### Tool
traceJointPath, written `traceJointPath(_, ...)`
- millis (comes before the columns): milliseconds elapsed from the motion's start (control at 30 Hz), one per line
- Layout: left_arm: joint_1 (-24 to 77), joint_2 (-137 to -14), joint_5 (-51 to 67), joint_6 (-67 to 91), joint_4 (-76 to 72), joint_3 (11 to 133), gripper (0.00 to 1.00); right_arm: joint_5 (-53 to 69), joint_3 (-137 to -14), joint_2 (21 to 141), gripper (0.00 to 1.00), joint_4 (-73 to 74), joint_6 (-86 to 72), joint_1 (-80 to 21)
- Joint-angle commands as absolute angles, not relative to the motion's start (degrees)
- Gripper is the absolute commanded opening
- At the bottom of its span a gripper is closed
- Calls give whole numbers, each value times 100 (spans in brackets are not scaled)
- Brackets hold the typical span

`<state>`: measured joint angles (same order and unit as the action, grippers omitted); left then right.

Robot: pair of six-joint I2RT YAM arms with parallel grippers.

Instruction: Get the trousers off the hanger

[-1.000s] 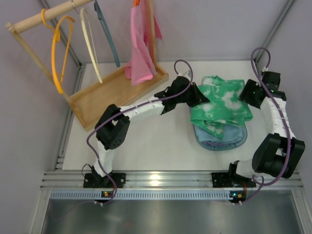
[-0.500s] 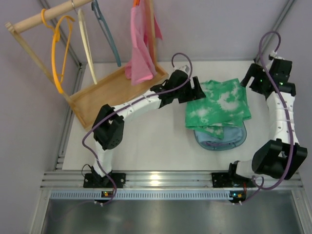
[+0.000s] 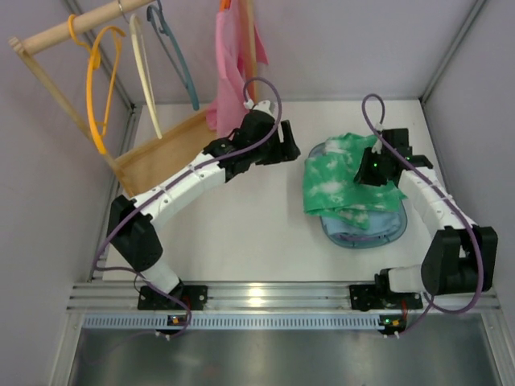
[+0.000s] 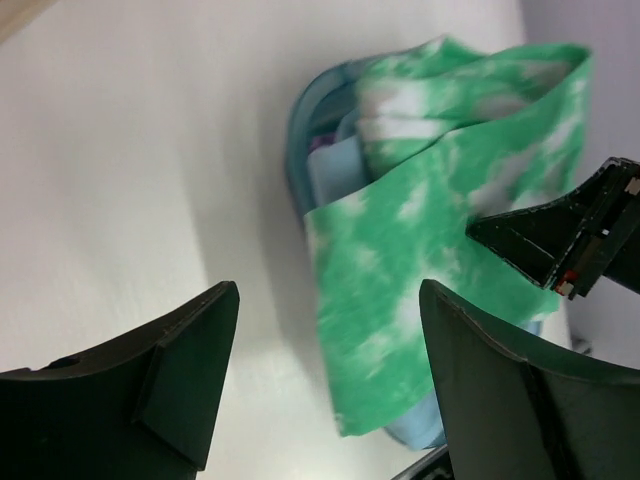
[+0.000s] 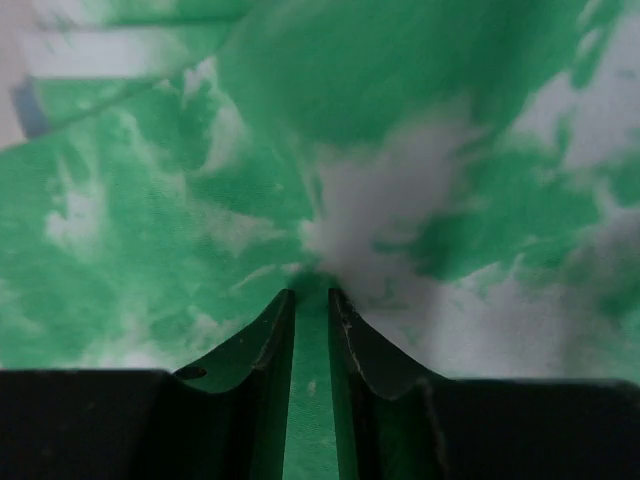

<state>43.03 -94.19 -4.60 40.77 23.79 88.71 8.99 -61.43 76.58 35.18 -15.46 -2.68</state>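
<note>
The green, white-blotched trousers (image 3: 342, 181) lie bunched over a blue tub on the table, free of any hanger. My right gripper (image 3: 372, 170) sits on their right part; in the right wrist view the trousers (image 5: 380, 150) lie beneath the empty, nearly closed jaws of the right gripper (image 5: 311, 295). To the left of the heap, above bare table, my left gripper (image 3: 290, 150) stands open. Its fingers (image 4: 190, 370) hold nothing, and the trousers (image 4: 430, 230) lie ahead of them. The dark grey-blue hanger (image 3: 179, 60) hangs bare on the rack.
A blue tub (image 3: 364, 232) holds folded light-blue cloth under the trousers. At the back left a wooden rack (image 3: 80, 24) carries an orange hanger (image 3: 98, 88), a cream hanger (image 3: 146, 76) and a pink cloth (image 3: 233, 88) over a wooden base tray (image 3: 161, 157).
My left gripper let go of the trousers, opened and drew back to the left. My right arm lifted away, then came down on the trousers and closed.
</note>
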Motion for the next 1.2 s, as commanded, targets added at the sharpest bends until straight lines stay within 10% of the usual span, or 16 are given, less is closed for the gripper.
traceJointPath(0,4315,-9343,-422,4105,2663,8412,78,782,-5470,7857,20,3068,-1819,-589)
traceJointPath(533,4315,-9175,-571,3481,2777,8455,86,492,-5229,8877,15,2013,-1969,1634)
traceJointPath(933,3894,-9527,343,3137,2769,9377,87,1635,-7029,7454,99,3435,-1530,589)
traceJointPath(1167,3463,-9457,1195,2357,3040,10176,88,1749,-8488,6671,100,3920,-1327,580)
